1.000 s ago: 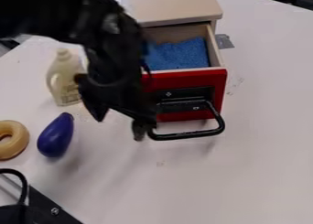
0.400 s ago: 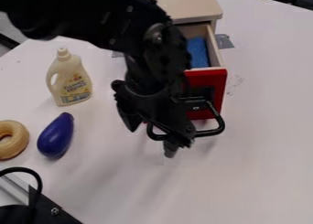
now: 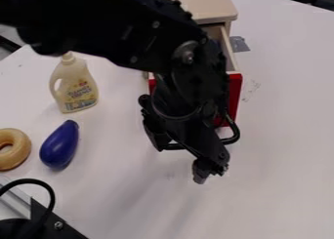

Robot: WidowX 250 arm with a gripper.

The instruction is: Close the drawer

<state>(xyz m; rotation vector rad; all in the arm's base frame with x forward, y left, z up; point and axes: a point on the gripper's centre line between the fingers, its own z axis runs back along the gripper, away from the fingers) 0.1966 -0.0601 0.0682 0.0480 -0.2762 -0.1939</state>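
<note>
Gripper (image 3: 179, 163) open at the handle (image 3: 236, 132); push should bear squarely on the drawer front (image 3: 235, 94) (off-centre force may jam it).

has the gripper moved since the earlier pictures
Yes, the gripper has moved right and down in the view, judged against the drawer handle, which has stayed put.

From fairly close above, one camera slants down across the table (image 3: 281, 165) toward the drawer's red front (image 3: 235, 94).
</note>
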